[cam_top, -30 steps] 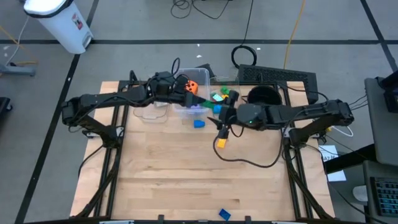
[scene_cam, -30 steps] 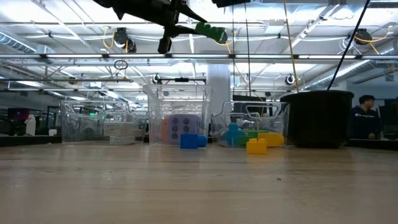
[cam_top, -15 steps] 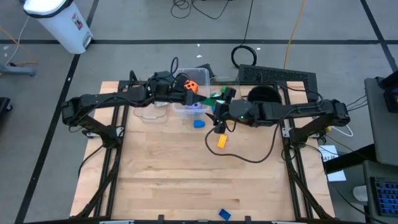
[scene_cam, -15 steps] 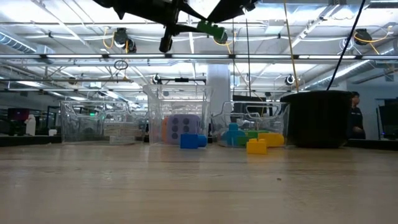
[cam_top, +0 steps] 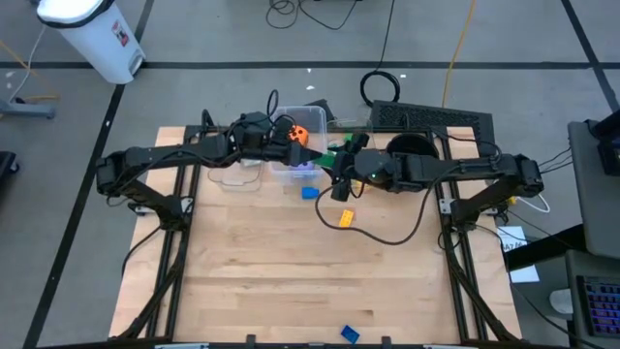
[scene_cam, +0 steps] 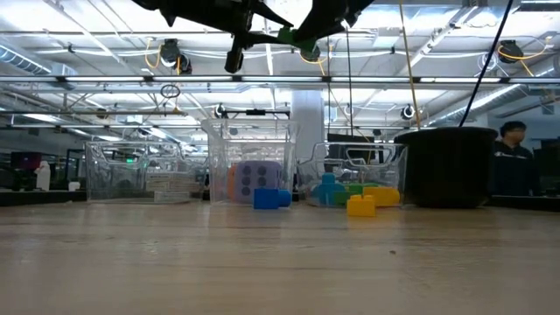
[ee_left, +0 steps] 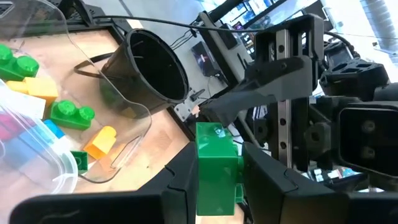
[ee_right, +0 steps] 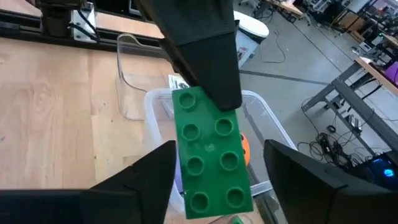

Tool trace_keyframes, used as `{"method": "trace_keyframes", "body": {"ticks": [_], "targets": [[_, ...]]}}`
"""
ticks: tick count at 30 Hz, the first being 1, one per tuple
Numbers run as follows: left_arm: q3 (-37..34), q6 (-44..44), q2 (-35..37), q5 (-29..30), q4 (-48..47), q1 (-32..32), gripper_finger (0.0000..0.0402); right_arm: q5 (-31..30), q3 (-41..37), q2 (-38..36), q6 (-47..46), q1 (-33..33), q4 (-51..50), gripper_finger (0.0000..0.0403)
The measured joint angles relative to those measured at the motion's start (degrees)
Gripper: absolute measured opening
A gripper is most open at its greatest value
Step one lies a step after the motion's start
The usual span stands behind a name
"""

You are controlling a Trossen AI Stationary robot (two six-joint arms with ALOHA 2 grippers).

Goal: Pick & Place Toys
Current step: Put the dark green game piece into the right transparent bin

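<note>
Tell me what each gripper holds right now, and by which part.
The left gripper pinches a green brick by its two side faces, above the bins. The right gripper stands open around that brick's other end, not yet closed on it.

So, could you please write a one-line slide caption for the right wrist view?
Left hand holds a green brick between the open right hand's fingers, above a clear bin.
</note>
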State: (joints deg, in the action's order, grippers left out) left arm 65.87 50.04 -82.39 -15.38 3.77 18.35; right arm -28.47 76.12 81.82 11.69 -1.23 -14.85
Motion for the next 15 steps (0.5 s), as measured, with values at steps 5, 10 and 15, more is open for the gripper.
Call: {"method": "trace_keyframes", "body": {"ticks": [5, 10, 15], "targets": [[0.0, -0.26, 0.0, 0.0, -0.02, 0.0, 0.0094, 0.04, 0.0, 0.02, 1.26, 0.07, -0.09, 0.0183], [0.0, -0.41, 0.0, -0.07, 0.0, 0.0, 0.0094, 0.26, 0.0, 0.02, 1.5, 0.06, -0.24, 0.0139], [0.0, -0.38, 0.0, -0.05, 0.88, 0.0, 0.0111, 0.0, 0.0, 0.0, 1.61, 0.05, 0.17, 0.0134]]}}
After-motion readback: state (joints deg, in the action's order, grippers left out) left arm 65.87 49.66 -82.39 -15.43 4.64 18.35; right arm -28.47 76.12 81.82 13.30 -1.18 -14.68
